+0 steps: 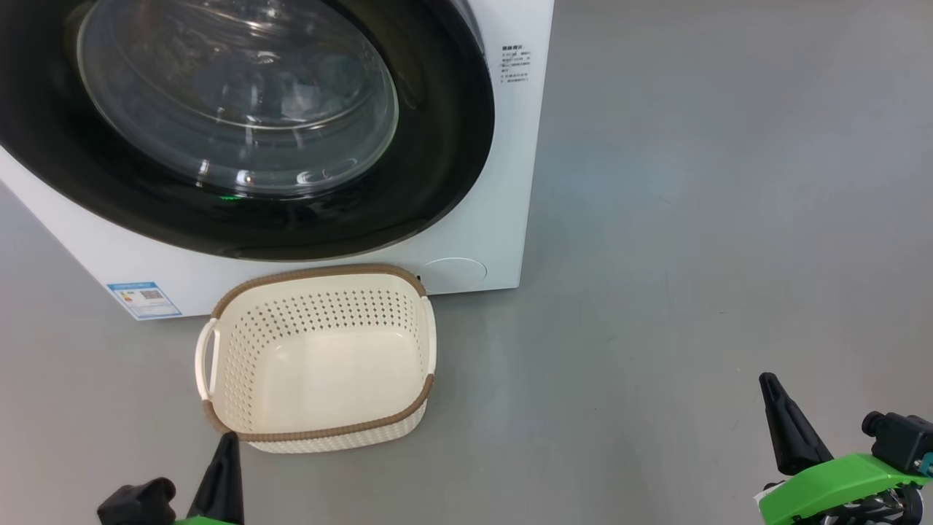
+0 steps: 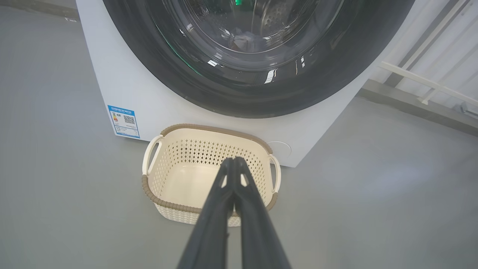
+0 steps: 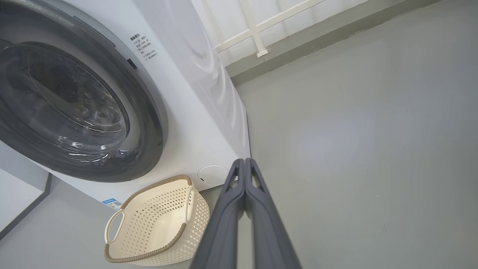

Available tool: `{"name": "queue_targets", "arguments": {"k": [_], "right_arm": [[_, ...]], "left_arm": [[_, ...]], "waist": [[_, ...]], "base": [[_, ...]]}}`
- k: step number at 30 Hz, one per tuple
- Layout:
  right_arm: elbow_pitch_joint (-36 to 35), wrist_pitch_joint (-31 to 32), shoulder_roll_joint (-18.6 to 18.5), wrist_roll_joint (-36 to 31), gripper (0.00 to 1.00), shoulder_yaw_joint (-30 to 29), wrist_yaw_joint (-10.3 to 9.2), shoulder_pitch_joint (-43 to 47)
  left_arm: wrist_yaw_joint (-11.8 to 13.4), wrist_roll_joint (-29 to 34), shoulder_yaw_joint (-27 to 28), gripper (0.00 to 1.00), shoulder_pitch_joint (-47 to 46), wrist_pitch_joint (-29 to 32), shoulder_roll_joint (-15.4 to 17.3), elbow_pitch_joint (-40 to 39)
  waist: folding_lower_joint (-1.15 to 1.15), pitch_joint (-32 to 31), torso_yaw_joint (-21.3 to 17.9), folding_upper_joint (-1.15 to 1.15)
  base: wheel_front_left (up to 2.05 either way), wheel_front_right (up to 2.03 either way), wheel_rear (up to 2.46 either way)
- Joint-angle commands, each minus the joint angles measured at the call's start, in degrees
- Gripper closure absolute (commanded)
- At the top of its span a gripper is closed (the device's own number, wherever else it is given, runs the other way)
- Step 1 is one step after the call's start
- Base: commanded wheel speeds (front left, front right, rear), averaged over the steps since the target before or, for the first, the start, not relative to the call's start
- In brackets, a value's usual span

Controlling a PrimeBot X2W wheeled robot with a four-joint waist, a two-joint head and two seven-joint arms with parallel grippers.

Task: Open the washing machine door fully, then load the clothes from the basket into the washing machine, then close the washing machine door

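The washing machine [image 1: 503,182] stands white on the grey floor, its round black door [image 1: 437,160] flat against the front, closed. Through the glass window [image 2: 242,37] a patch of pale fabric, the clothes [image 2: 244,39], lies in the drum. The basket [image 1: 321,408] sits empty on the floor right before the machine, also the basket [image 2: 175,209] and the basket [image 3: 149,239]. My left gripper [image 2: 233,160] is shut and empty, hovering near the basket's front rim. My right gripper [image 3: 244,160] is shut and empty, over bare floor right of the machine.
A blue label sticker [image 1: 143,299] marks the machine's lower left front; a round filter cover [image 1: 453,275] sits at its lower right. A white railing [image 3: 257,30] and wall run behind. Grey floor [image 1: 692,255] spreads to the right.
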Motion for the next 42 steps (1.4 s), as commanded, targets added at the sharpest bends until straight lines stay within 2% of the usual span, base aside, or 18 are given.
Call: {"name": "queue_targets", "arguments": {"k": [1, 42], "right_arm": [[-1.57, 0.17, -0.61, 1.08, 1.00, -0.76, 0.01, -0.76], [-3.92, 6.92, 3.00, 20.91, 1.00, -3.52, 0.03, -0.61]], "left_arm": [[0.00, -1.25, 0.60, 1.00, -1.29, 0.16, 0.69, -1.44], [-0.04, -27.36, 2.65, 1.00, -2.55, 7.10, 1.15, -2.43]], "waist": [[-0.01, -0.04, 0.03, 0.00], [-0.02, -2.04, 1.41, 0.00]], "base": [[0.00, 0.00, 0.00], [0.00, 0.00, 0.00]]}}
